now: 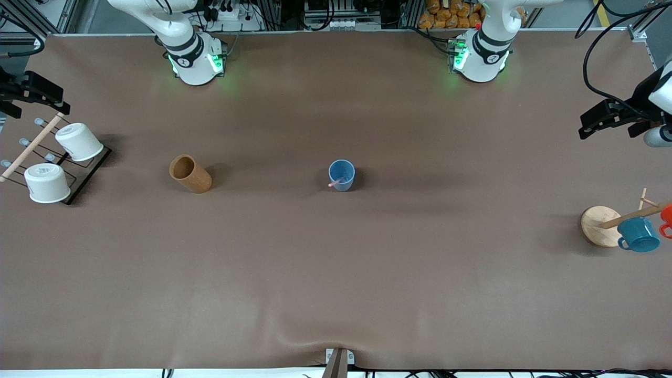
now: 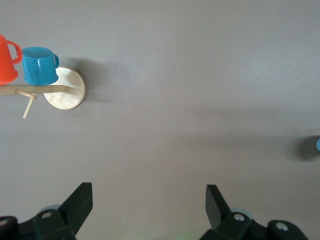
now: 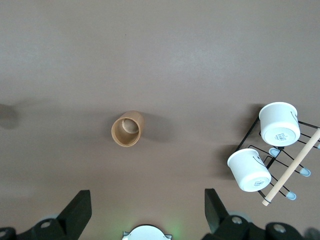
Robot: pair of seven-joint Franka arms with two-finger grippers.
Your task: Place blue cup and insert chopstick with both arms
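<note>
The blue cup (image 1: 342,175) stands upright at the middle of the table. The pale-pink chopstick (image 1: 335,183) stands in it, leaning on the rim. Only a sliver of the cup (image 2: 317,145) shows at the edge of the left wrist view. My left gripper (image 1: 604,118) is open and empty, raised over the left arm's end of the table; its fingers (image 2: 80,205) are spread wide over bare table. My right gripper (image 1: 32,90) is open and empty, raised over the right arm's end of the table by the cup rack; its fingers (image 3: 79,207) are spread wide.
A brown cup (image 1: 190,174) stands toward the right arm's end, also in the right wrist view (image 3: 127,128). A wire rack (image 1: 79,181) holds two white cups (image 1: 79,142). At the left arm's end, a wooden mug tree (image 1: 601,226) holds a teal mug (image 1: 639,234) and an orange mug (image 1: 667,218).
</note>
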